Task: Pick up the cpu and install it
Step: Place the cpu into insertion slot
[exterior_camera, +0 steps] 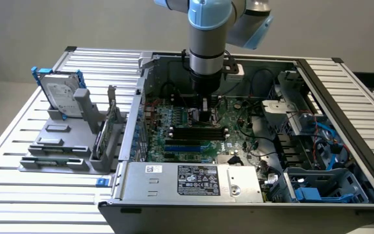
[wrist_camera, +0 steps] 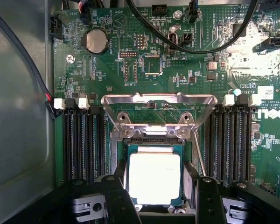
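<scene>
The gripper (wrist_camera: 157, 184) is down inside the open computer case (exterior_camera: 132, 127), clenched on the cpu (wrist_camera: 154, 170) by two opposite edges as I read it; the pale silver chip sits square between the dark fingers (wrist_camera: 115, 196). Over at the exterior view's far left, the hard drive (exterior_camera: 64, 95) stands upright in the grey parts rack (exterior_camera: 57, 163) on the slatted table (exterior_camera: 18, 200), well apart from the action. Moving right, we cross the case wall to the green motherboard (exterior_camera: 174, 124), with the arm planted over its middle. In the wrist view the chip hangs right over the socket (wrist_camera: 154, 138); the socket's metal frame (wrist_camera: 158, 99) is flipped up and clear; black memory slots (wrist_camera: 81, 144) flank it on both sides. Further right in the exterior view, a blue drive caddy (exterior_camera: 313, 193) sits in the near corner, with the power supply (exterior_camera: 194, 180) along the near edge. So this is the install step, placement itself. I can't tell whether the chip is seated or a hair above; by my reckoning what remains calls for a level, straight-down touch, corners matched, no sideways drag across the contacts.
</scene>
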Controlling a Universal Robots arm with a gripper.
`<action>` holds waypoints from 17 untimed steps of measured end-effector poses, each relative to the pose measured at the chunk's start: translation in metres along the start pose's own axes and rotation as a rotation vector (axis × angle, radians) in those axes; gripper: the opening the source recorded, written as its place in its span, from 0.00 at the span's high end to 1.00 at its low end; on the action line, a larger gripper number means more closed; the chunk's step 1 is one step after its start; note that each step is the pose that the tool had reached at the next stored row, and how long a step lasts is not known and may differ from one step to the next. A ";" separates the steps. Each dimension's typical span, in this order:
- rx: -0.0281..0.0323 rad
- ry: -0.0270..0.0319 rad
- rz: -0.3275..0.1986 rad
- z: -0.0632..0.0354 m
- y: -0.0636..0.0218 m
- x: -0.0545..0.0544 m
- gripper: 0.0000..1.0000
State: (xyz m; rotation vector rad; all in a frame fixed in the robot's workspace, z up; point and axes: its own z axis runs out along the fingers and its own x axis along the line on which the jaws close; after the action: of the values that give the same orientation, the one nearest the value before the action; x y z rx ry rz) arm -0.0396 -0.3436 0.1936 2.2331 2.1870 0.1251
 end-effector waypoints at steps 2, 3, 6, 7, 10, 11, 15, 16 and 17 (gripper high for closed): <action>-0.0001 0.0002 0.000 0.0006 0.0000 0.001 0.45; -0.0001 0.0003 0.000 0.0009 0.0000 0.001 0.45; 0.0000 0.0000 0.000 0.0013 -0.0001 0.001 0.45; 0.0001 -0.0002 0.000 0.0015 -0.0001 0.001 0.45; 0.0002 -0.0011 0.000 0.0018 -0.0002 0.001 0.45; 0.0002 -0.0016 0.000 0.0019 -0.0002 0.001 0.45; -0.0009 0.0000 0.000 0.0031 -0.0001 0.002 0.44; -0.0011 0.0000 0.000 0.0034 -0.0001 0.002 0.44; -0.0010 -0.0006 0.000 0.0033 -0.0001 0.002 0.39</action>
State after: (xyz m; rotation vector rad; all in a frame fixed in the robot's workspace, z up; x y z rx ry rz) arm -0.0394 -0.3414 0.1905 2.2322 2.1863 0.1254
